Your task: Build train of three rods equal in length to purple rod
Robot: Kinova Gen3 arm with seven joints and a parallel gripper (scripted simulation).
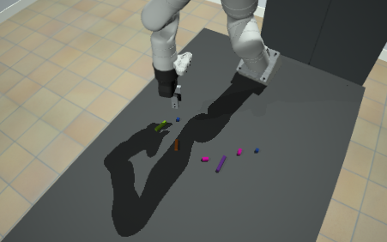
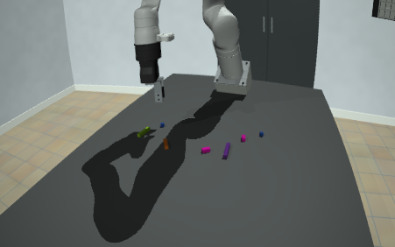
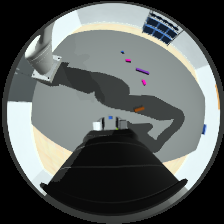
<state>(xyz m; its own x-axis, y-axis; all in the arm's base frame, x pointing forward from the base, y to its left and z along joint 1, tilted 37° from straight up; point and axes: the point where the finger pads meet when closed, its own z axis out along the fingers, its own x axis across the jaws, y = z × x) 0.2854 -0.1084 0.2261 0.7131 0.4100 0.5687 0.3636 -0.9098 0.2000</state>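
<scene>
My gripper (image 1: 176,100) hangs well above the dark table near its far left side, fingers apart with nothing between them; it also shows in the exterior view (image 2: 159,94). Below it lies a blue rod (image 1: 178,119), with a lime rod (image 1: 161,125) to its left and an orange rod (image 1: 176,145) nearer the front. Further right lie the purple rod (image 1: 220,163), a magenta rod (image 1: 204,159) beside it, a second magenta rod (image 1: 239,151) and a second blue rod (image 1: 256,150). All rods lie flat and apart from each other. In the wrist view the near blue rod (image 3: 110,118) shows just past the fingers.
The arm's base (image 1: 257,69) is bolted at the table's far side. A dark cabinet (image 1: 322,30) stands behind it. The arm's shadow covers the table's left part. The table's left edge runs close to the lime rod.
</scene>
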